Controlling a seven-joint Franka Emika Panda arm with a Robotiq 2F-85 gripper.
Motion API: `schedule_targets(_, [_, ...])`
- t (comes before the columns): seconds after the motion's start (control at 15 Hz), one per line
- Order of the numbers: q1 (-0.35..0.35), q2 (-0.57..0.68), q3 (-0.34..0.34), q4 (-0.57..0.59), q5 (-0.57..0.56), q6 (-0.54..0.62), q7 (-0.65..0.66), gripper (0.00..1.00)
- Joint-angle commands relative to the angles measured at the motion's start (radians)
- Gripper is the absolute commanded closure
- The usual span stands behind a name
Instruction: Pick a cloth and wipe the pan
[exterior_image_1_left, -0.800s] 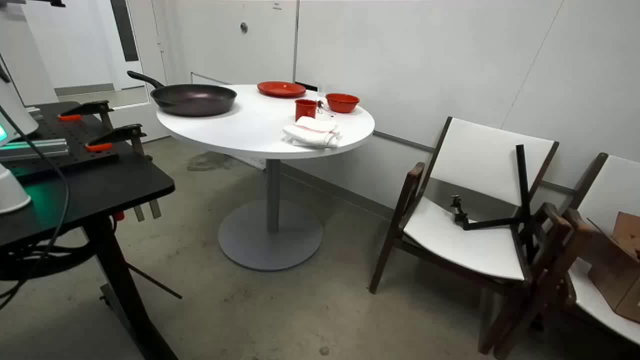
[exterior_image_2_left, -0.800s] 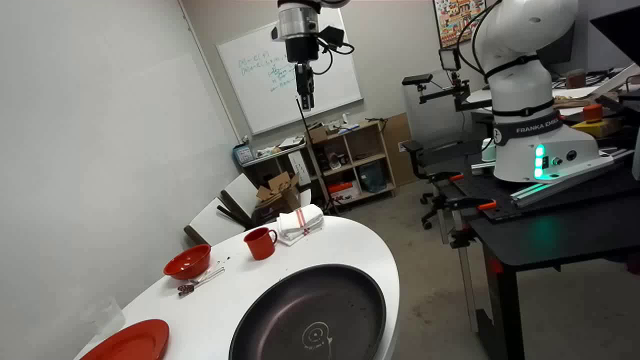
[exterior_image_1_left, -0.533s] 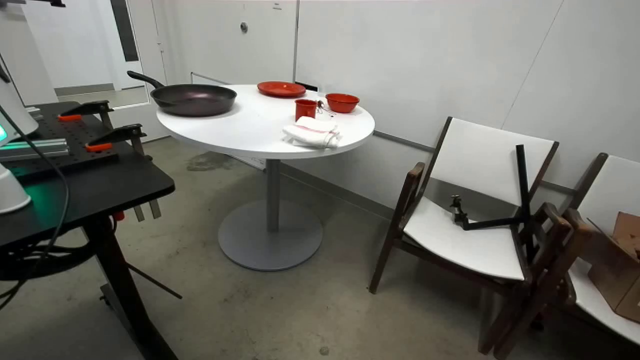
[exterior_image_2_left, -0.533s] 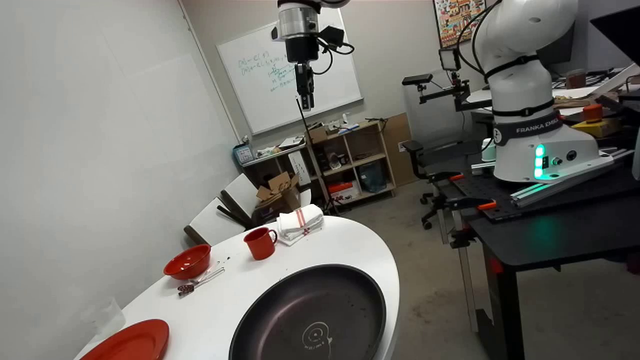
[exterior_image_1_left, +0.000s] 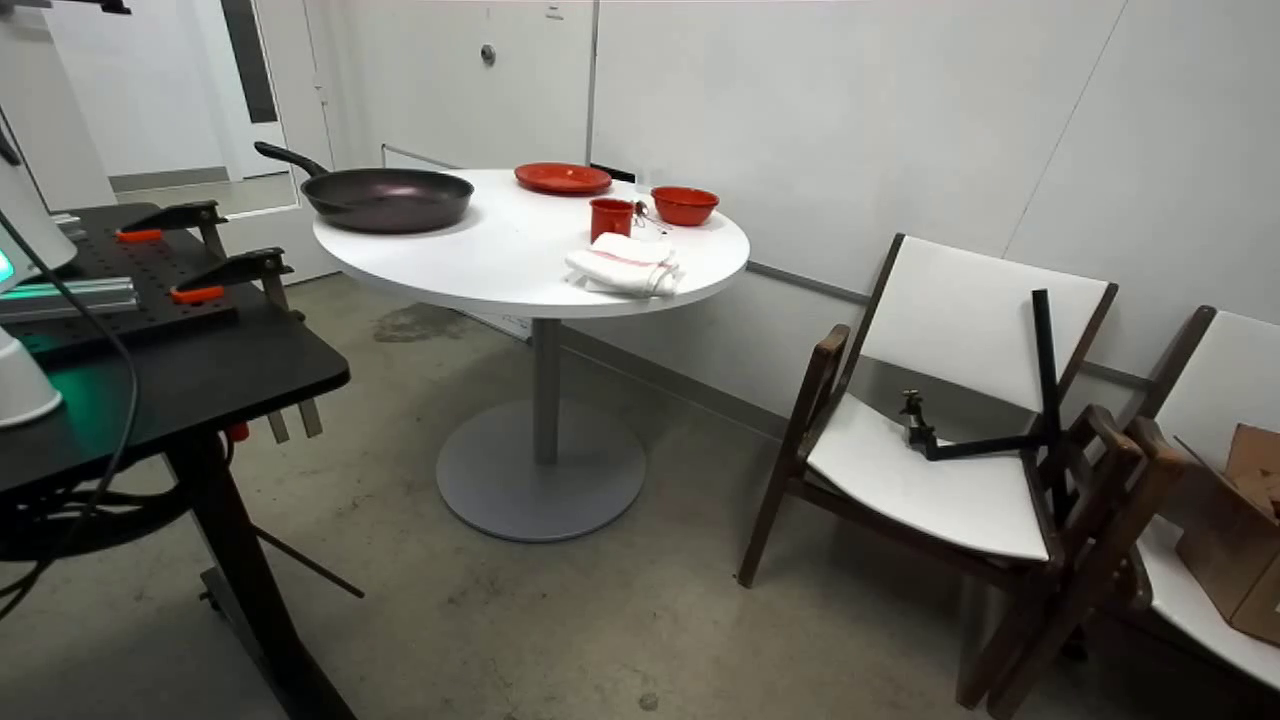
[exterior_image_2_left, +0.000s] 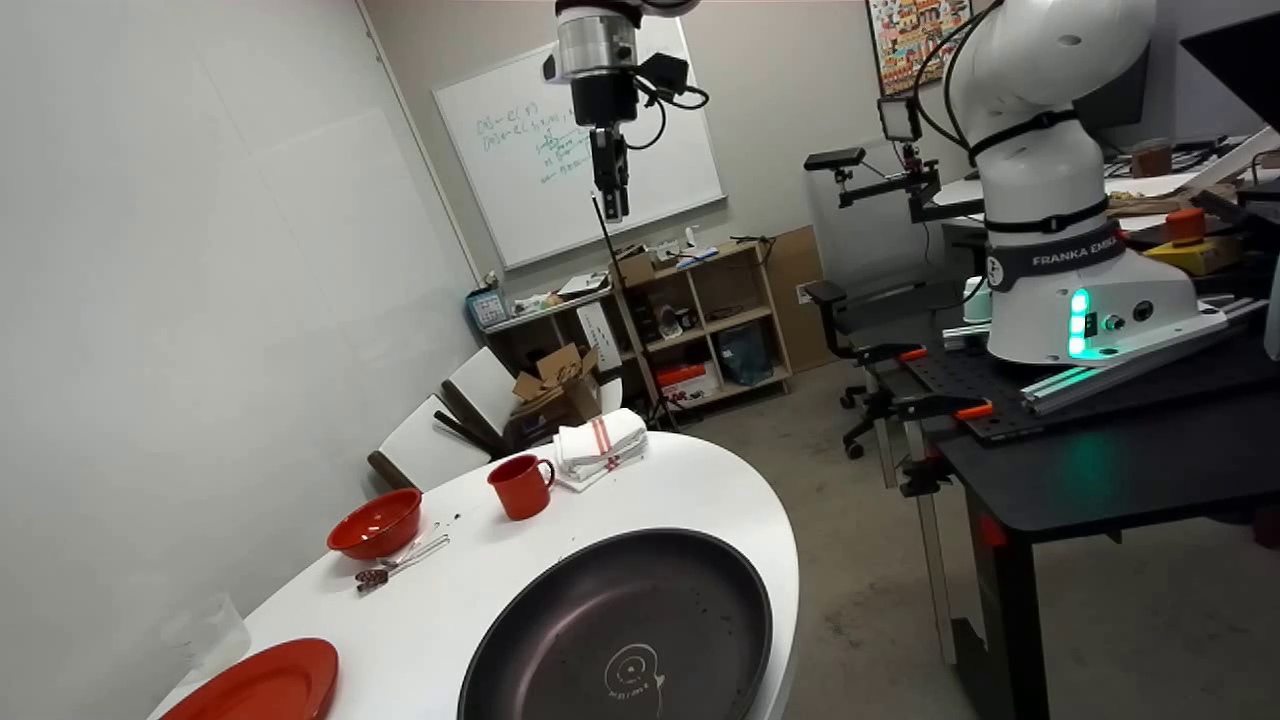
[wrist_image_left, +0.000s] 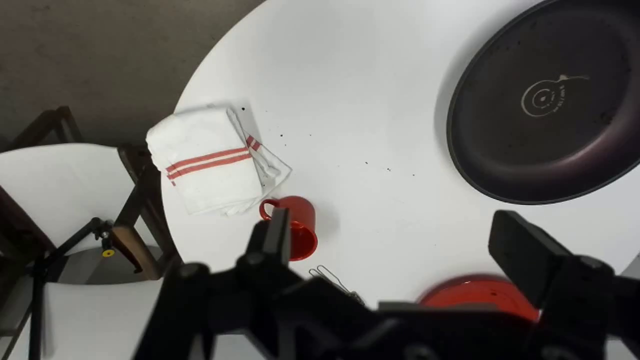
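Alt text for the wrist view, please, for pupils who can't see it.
An open, empty claw hangs above a white table, with a folded white cloth at left and a black pan, partly cropped, at right. A red mug stands beside the cloth, partly hidden by the claw.

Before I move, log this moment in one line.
gripper: open, empty | cloth: folded on table, beside mug | pan: on table, apart from cloth | pick: not yet made

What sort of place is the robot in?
Probably a robot lab, maybe an office: there's a white jointed robot arm, black-and-orange clamps at the edge of a black flat desk, and a rectangular whiteboard with green handwriting.
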Motion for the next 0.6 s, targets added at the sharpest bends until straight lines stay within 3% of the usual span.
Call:
schedule_targets(0.0, [-0.012, 0.047, -0.017, 0.020, -0.017, 0.032, -0.003, 0.00])
schedule_targets(0.53, [-0.029, 0.321, -0.103, 0.099, 0.073, 0.232, -0.094, 0.00])
